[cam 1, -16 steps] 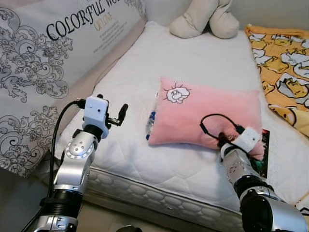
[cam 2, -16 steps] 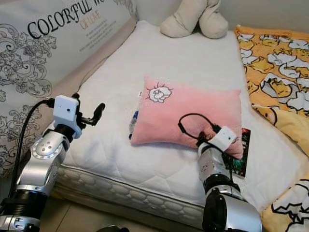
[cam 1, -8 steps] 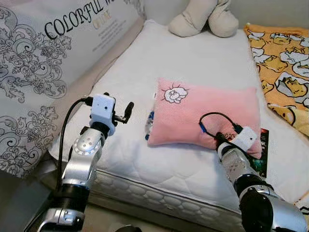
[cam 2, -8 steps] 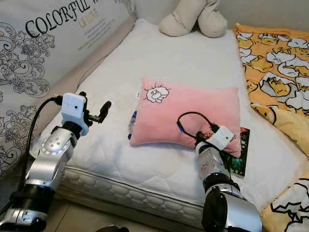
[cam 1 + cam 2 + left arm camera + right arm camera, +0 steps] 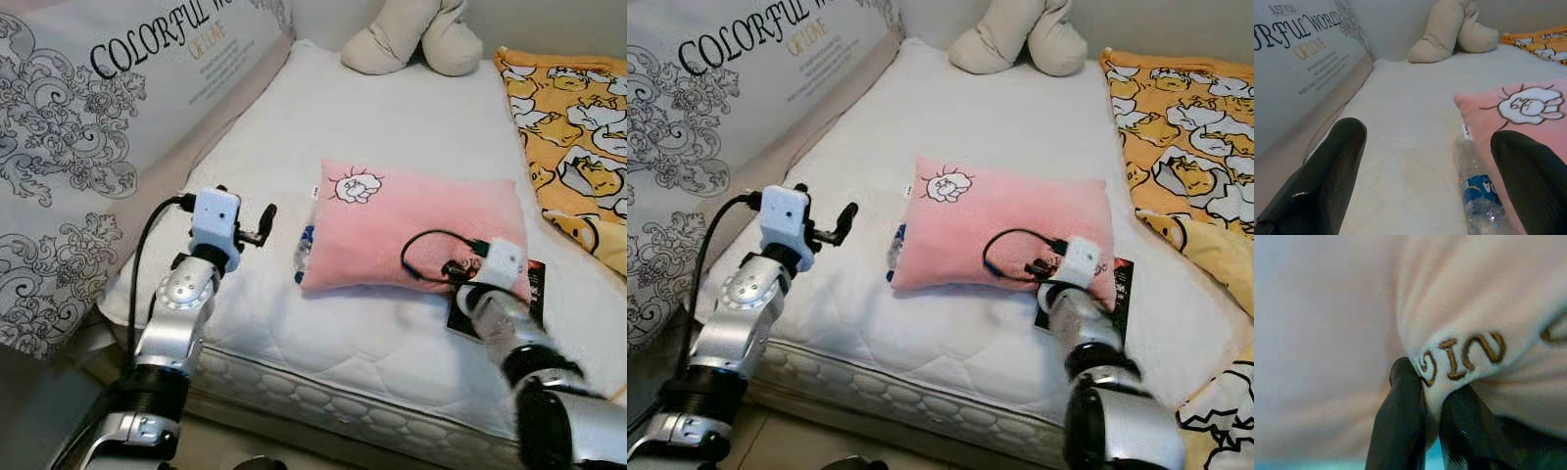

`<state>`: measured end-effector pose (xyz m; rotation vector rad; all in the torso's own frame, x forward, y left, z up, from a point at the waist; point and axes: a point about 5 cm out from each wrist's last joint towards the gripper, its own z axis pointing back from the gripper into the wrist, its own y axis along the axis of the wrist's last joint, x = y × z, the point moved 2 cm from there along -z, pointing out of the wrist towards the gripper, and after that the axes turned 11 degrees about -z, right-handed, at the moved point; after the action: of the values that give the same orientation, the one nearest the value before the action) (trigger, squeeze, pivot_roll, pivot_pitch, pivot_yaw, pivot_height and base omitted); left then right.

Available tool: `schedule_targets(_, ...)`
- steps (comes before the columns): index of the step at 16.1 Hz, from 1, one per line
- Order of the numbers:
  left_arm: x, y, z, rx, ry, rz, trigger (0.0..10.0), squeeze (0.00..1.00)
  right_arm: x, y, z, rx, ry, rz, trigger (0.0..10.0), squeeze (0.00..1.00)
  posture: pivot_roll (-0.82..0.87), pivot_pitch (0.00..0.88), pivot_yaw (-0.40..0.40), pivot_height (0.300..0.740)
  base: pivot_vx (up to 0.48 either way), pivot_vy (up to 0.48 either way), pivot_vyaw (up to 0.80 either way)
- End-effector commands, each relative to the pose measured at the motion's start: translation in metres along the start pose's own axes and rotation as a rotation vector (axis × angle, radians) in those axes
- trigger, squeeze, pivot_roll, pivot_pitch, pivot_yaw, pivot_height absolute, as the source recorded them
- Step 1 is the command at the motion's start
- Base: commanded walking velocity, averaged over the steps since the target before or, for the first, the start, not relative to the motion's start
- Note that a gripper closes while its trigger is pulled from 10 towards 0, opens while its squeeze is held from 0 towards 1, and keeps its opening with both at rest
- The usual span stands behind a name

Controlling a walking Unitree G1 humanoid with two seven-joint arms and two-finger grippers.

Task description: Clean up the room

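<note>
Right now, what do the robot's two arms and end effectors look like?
Both arms are silver metal with black joint rings. Each wrist carries a white boxy camera housing fed by a looping black cable. The left end effector and the right end effector each have two long, rounded, matte black fingers. No markings are legible.

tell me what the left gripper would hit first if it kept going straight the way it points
Probably the beige stuffed thing, lying ahead of the open left gripper at the far end of the bed; otherwise the wall behind it. Depth is uncertain.
</note>
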<state>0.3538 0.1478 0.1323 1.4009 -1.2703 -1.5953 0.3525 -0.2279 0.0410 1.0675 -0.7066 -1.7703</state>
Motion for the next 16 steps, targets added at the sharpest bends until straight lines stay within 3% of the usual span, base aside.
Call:
schedule_targets(1, 0.001, 0.002, -0.003, 0.010, 0.011, -0.012, 10.0, 0.00, -0.004, 0.035, 0.001, 0.035, 0.074, 0.218, 0.0, 0.25, -0.08, 0.000, 0.032, 0.740, 0.000, 0.000, 0.00)
schedule_targets(2, 0.001, 0.002, -0.004, 0.012, 0.020, -0.004, 10.0, 0.00, 0.006, 0.067, 0.006, 0.071, 0.075, 0.337, 0.0, 0.25, -0.08, 0.000, 0.024, 0.740, 0.000, 0.000, 0.00)
schedule_targets(4, 0.003, 0.003, -0.007, 0.016, 0.031, 0.007, 10.0, 0.00, 0.012, 0.119, 0.018, 0.134, 0.071, 0.484, 0.0, 0.25, -0.09, 0.000, 0.012, 0.740, 0.000, 0.000, 0.00)
schedule_targets(7, 0.005, 0.002, -0.009, 0.018, 0.039, 0.020, 10.0, 0.00, 0.013, 0.171, 0.035, 0.181, 0.046, 0.700, 0.0, 0.25, -0.10, 0.000, 0.002, 0.740, 0.000, 0.000, 0.00)
schedule_targets(9, 0.008, 0.003, -0.010, 0.023, 0.042, 0.029, 10.0, 0.00, 0.008, 0.186, 0.041, 0.156, 0.052, 0.868, 0.0, 0.25, -0.10, 0.000, -0.003, 0.740, 0.000, 0.000, 0.00)
schedule_targets(11, 0.011, 0.004, -0.011, 0.028, 0.043, 0.035, 10.0, 0.00, 0.011, 0.184, 0.041, 0.084, 0.049, 1.021, 0.0, 0.25, -0.09, 0.000, -0.006, 0.740, 0.000, 0.000, 0.00)
schedule_targets(14, 0.016, 0.005, -0.011, 0.036, 0.038, 0.047, 10.0, 0.00, 0.045, 0.158, 0.042, -0.103, -0.058, 1.389, 0.0, 0.22, -0.08, 0.000, -0.008, 0.740, 0.000, 0.000, 0.00)
schedule_targets(16, 0.019, 0.006, -0.010, 0.040, 0.031, 0.055, 10.0, 0.00, 0.049, 0.159, 0.043, -0.109, -0.100, 1.525, 0.0, 0.23, -0.07, 0.000, -0.006, 0.740, 0.000, 0.000, 0.00)
